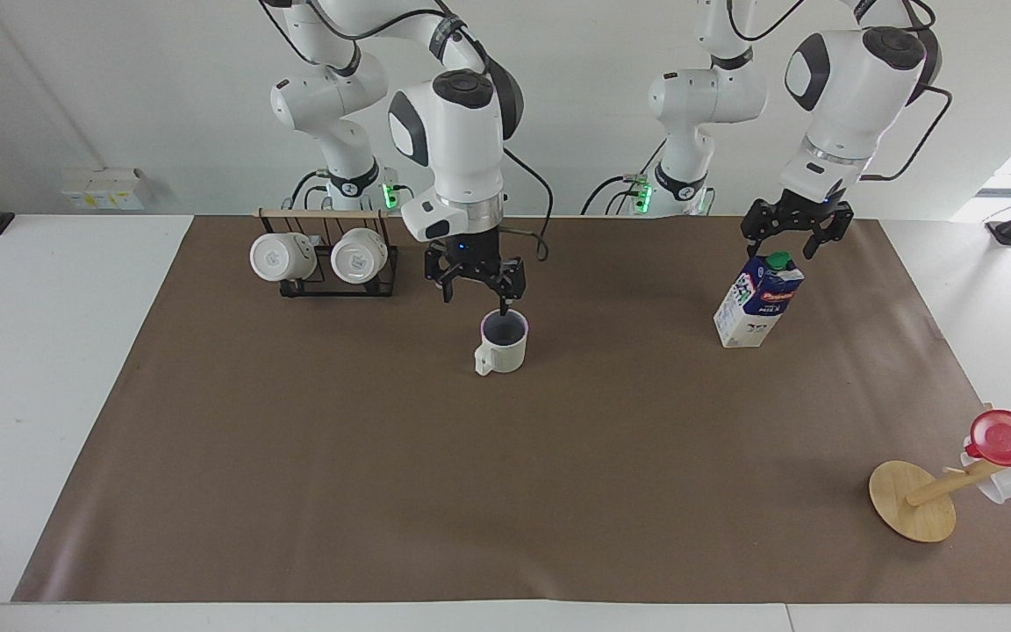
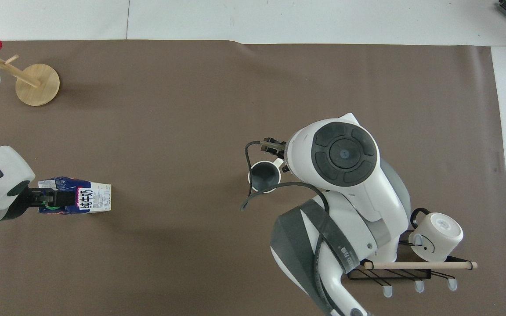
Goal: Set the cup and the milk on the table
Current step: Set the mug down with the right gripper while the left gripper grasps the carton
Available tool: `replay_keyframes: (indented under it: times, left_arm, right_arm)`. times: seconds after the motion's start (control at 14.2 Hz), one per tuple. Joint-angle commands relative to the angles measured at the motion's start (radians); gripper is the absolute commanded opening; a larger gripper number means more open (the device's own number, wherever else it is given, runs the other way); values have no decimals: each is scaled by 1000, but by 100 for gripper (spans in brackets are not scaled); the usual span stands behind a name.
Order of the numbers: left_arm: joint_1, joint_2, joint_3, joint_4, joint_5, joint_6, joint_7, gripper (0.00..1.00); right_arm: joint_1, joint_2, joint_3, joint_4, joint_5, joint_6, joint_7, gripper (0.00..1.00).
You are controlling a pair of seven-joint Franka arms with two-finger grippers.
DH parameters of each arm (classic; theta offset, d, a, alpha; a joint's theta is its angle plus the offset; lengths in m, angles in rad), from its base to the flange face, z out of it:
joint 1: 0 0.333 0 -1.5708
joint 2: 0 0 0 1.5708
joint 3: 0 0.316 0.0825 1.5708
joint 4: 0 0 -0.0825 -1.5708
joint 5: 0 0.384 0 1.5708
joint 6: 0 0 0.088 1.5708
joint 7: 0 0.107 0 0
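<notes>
Brown mat [image 1: 295,491] bears cup [image 1: 504,344], milk [image 1: 757,301], mug rack [image 1: 330,263]

Table [image 1: 49,351], brown mat [image 1: 383,491]: cup [image 1: 503,343], milk [image 1: 756,301], mug rack [image 1: 330,263], wooden stand [image 1: 914,500]

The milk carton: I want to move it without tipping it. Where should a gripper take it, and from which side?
Probably the milk carton's blue upper body, just under the green cap, coming straight down. It stands upright, its flat side walls suit two fingers, and the open left gripper already hangs over its top.
</notes>
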Motion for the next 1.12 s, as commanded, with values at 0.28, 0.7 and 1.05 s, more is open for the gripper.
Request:
replay_keyframes:
  times: [0.28,0.7,1.05]
  left_arm:
    - [21,-51,-4,-138,-11,145,42,100]
    - [62,-44,-4,-179,-11,204,83,100]
    - [50,-43,-6,-179,-11,205,82,100]
  right_arm:
    - [-90,-72,8,-28,26,-173,-324,100]
    - [-253,-129,8,-50,31,-243,-508,100]
    - [-362,-163,8,-83,32,-262,-571,100]
